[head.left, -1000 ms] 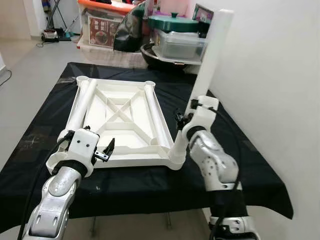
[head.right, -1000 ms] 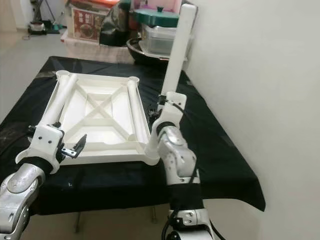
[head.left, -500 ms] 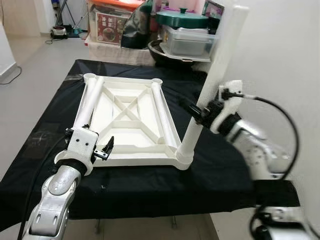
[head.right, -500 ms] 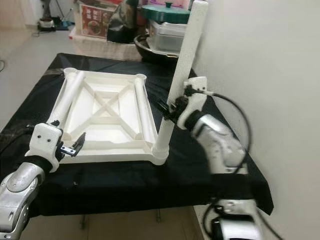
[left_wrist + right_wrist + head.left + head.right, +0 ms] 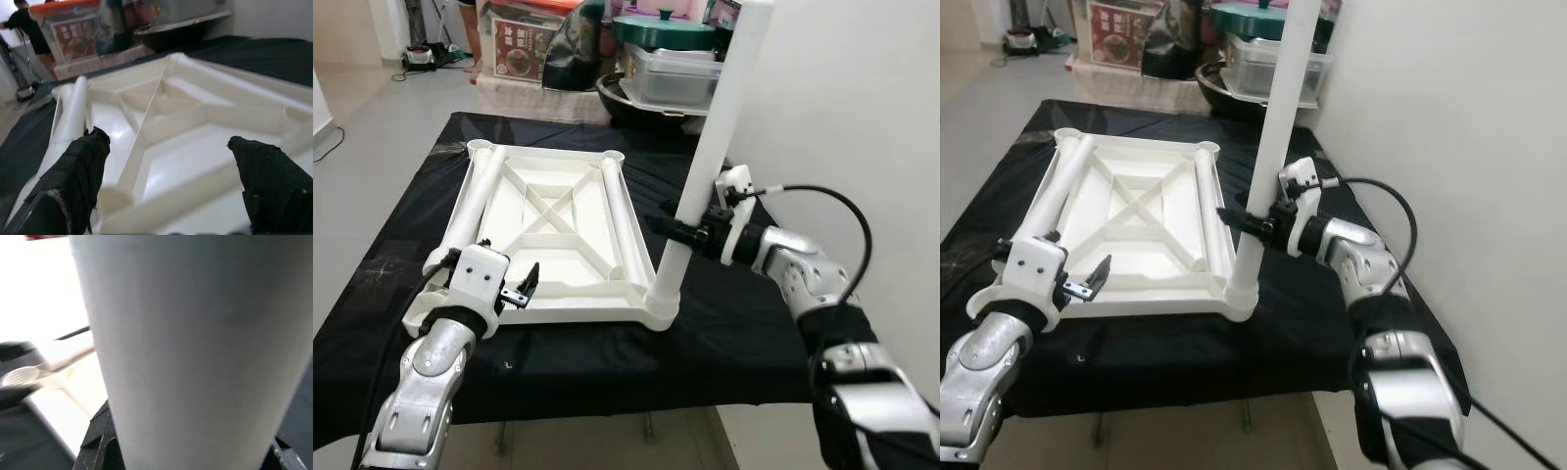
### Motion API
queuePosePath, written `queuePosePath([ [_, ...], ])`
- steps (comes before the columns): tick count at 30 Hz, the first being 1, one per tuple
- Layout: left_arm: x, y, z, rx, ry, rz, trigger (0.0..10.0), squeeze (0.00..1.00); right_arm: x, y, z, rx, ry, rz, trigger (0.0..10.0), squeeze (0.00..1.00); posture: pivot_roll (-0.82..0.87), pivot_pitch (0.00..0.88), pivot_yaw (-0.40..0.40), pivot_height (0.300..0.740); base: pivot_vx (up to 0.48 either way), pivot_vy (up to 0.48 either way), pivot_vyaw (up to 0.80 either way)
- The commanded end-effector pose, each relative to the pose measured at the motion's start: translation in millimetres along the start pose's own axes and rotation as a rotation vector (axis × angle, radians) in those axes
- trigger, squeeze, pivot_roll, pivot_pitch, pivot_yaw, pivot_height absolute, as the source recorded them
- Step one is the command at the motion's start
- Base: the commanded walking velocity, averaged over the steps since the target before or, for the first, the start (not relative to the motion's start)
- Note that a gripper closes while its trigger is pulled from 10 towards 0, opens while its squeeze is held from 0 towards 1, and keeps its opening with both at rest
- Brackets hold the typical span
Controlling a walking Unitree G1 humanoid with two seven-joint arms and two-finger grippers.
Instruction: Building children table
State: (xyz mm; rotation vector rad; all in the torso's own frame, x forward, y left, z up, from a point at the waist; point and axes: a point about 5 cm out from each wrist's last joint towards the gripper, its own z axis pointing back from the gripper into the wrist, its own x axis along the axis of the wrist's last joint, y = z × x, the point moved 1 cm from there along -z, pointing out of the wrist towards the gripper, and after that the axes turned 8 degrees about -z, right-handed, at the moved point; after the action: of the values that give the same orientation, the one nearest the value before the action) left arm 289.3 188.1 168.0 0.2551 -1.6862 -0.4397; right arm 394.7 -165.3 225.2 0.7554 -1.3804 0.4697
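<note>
A white plastic table top (image 5: 540, 311) lies upside down on the black-covered table (image 5: 724, 333). One white leg (image 5: 710, 147) stands upright in the socket at its near right corner. My right gripper (image 5: 680, 230) is shut on this leg low down, reaching in from the right; the leg (image 5: 195, 333) looms close in the right wrist view. Two loose legs lie inside the top, one along the left side (image 5: 470, 211) and one along the right side (image 5: 628, 220). My left gripper (image 5: 521, 286) hangs open just above the near left rim, holding nothing, and the ribbed underside (image 5: 161, 112) lies beyond its fingers.
Behind the table stand a pot with a green lid (image 5: 671, 34), a clear storage box (image 5: 680, 78) and a printed carton (image 5: 524, 54). A white wall (image 5: 862, 127) runs close along the right. Bare floor (image 5: 372, 127) lies to the left. A person (image 5: 19, 19) stands far back.
My right arm has swung out to the right and now grips the leg from the side. The leg still stands in its socket. The left gripper has hardly moved.
</note>
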Motion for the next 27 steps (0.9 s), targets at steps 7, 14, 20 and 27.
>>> queuePosePath([
  [7, 3.4, -1.5, 4.1, 0.011, -0.011, -0.002, 10.0, 0.00, -33.5, -34.6, 22.8, -0.877, -0.056, -0.099, 0.0, 0.00, 0.15, 0.000, -0.211, 0.740, 0.000, 0.000, 0.00],
  [14, 6.5, -4.8, 0.8, -0.009, -0.019, 0.003, 10.0, 0.00, -62.4, 45.7, -19.7, -0.723, -0.083, -0.254, 10.0, 0.00, 0.14, 0.000, -0.182, 0.740, 0.000, 0.000, 0.00],
  [20, 8.2, -6.9, -1.9, -0.020, -0.027, 0.003, 10.0, 0.00, -49.1, 59.9, -31.9, -0.589, -0.169, -0.248, 10.0, 1.00, 0.14, 0.000, -0.180, 0.740, 0.000, 0.000, 0.00],
  [27, 8.0, -9.3, -3.5, -0.024, -0.029, 0.007, 10.0, 0.00, -5.3, 46.5, -19.8, -0.277, -0.265, -0.164, 10.0, 0.00, 0.12, 0.000, -0.172, 0.740, 0.000, 0.000, 0.00],
])
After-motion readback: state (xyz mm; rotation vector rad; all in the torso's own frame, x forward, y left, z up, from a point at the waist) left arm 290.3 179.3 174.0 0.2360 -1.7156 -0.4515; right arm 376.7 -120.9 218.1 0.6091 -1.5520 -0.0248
